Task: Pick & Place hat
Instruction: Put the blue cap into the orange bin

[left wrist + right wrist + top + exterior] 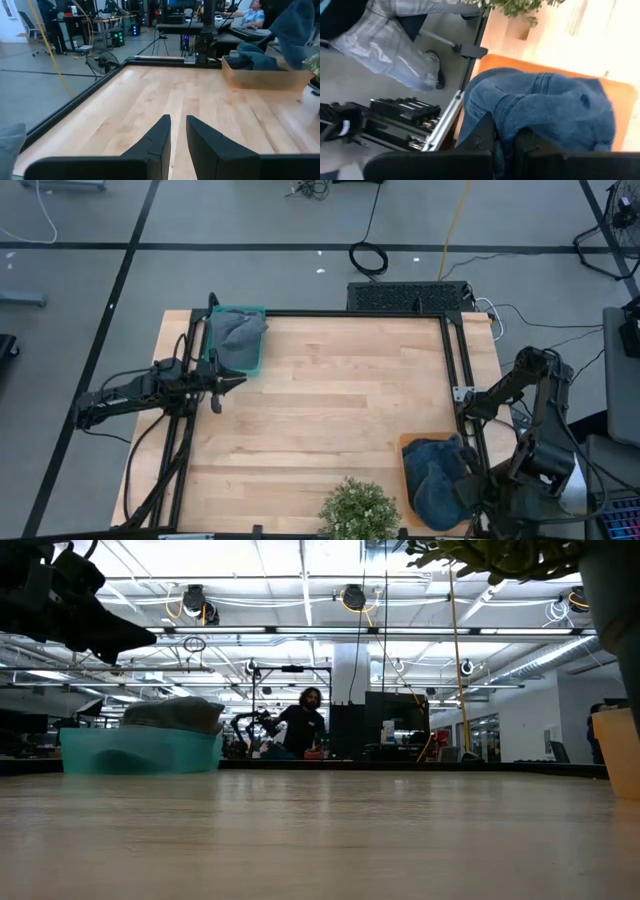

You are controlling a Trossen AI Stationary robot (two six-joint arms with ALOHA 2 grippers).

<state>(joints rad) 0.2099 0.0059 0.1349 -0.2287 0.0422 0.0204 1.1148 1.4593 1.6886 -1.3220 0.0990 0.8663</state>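
Table: pale wooden plank table top (330, 410) inside a black metal frame; the broad middle lies bare between the two arms
Left arm: dark jointed arm (130, 392) stretched low along the table's left edge, reaching in over the frame beside the teal bin
Right arm: dark jointed arm (535, 420) folded at the table's right edge, bent down toward the near right corner
Orange tray: shallow orange rectangular tray (408, 442) at the near right corner, tight against the frame
Blue hats: soft dark blue fabric hats (437, 472), one held up and the rest heaped in the orange tray, spilling toward its outer edge
Teal bin: teal plastic rectangular bin (256, 340) at the far left corner, holding a folded grey fabric hat (236, 332) that rises above its rim
Plant: small green leafy potted plant (358, 510) on the near edge, just beside the orange tray
Left gripper: two dark fingers (177, 142) held close together with only a narrow slit between, nothing in them, over bare wood
Right gripper: dark fingers (504, 142) raised above the orange tray with a fold of blue cloth pinched between them
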